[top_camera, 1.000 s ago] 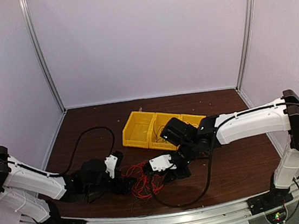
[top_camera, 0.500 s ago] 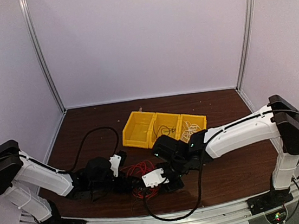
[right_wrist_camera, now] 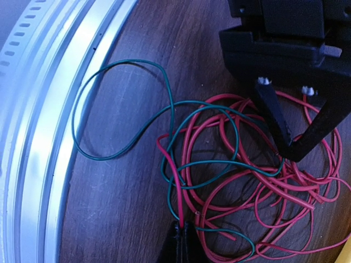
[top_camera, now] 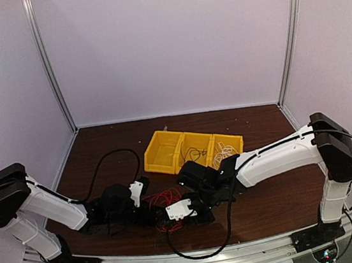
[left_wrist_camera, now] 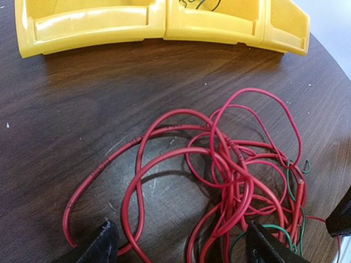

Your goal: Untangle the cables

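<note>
Cables (left_wrist_camera: 236, 175): one loose clump, mostly red, with a green wire (right_wrist_camera: 90, 82) threaded through. It lies flat on the dark tabletop (left_wrist_camera: 82, 109).

Left end effector (left_wrist_camera: 184, 249): released, fingers spread wide. The near edge of the clump sits between them. Red loops fan forward from the fingertips toward the yellow bins (left_wrist_camera: 93, 24) but stop short of them. One red loop trails back beside the left-hand finger (left_wrist_camera: 104, 244).

Right end effector (right_wrist_camera: 182, 241): clenched, with a red and a green strand running into the tips. It appears to be nipping the cables. The clump's long axis lies crosswise ahead of it. The green loop reaches out to its left toward the metal rail (right_wrist_camera: 38, 109), and the red loops spread to its right.
</note>
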Controlling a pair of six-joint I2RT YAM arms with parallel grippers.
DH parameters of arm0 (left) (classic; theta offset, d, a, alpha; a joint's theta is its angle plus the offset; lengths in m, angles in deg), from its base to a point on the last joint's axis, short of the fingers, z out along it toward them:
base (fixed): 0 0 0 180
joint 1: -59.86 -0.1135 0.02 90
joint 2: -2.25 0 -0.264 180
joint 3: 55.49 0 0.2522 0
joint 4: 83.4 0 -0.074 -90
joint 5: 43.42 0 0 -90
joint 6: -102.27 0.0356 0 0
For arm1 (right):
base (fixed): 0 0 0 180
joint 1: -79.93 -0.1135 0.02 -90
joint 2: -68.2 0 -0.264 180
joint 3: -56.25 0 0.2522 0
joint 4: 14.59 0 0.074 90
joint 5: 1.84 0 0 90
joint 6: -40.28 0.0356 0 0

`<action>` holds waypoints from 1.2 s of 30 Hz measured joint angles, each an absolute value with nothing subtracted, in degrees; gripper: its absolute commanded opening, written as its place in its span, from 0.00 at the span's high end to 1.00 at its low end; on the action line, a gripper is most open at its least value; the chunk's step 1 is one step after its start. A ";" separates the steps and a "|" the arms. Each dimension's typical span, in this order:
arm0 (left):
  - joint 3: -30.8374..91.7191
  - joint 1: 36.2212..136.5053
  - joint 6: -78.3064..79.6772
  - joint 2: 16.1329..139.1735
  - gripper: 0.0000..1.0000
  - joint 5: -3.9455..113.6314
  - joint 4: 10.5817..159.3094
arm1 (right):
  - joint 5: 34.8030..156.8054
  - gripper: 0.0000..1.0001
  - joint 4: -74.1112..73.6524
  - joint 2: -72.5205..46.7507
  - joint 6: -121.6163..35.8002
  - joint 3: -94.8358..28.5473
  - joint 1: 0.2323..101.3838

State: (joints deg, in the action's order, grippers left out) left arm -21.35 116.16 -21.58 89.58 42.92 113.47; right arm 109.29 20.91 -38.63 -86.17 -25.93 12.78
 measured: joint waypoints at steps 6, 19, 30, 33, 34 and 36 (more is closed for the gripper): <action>-21.35 116.16 -21.73 89.93 0.19 42.94 114.06 | 111.95 1.00 25.52 -36.64 -87.11 -29.63 12.78; -20.69 116.13 -21.69 93.03 0.19 42.81 118.20 | 121.48 1.00 45.98 -31.92 -87.41 -70.81 19.73; -19.12 115.87 -21.01 94.76 0.21 42.72 118.41 | 125.70 1.00 46.68 -28.42 -83.66 -94.41 28.54; -18.59 115.81 -20.68 94.56 0.20 42.70 117.10 | 125.64 1.00 46.53 -28.47 -83.52 -94.96 29.41; -18.57 115.78 -20.66 94.14 0.20 42.64 116.47 | 125.62 1.00 46.53 -28.58 -83.42 -94.96 29.70; -18.57 115.78 -20.64 92.77 0.20 42.31 114.15 | 125.53 1.00 46.53 -28.73 -83.04 -95.02 30.22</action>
State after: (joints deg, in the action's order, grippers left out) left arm -18.57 115.78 -20.64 92.77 42.31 114.15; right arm 125.53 46.53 -28.73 -83.04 -95.02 30.22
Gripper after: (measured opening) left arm 0.797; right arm 0.008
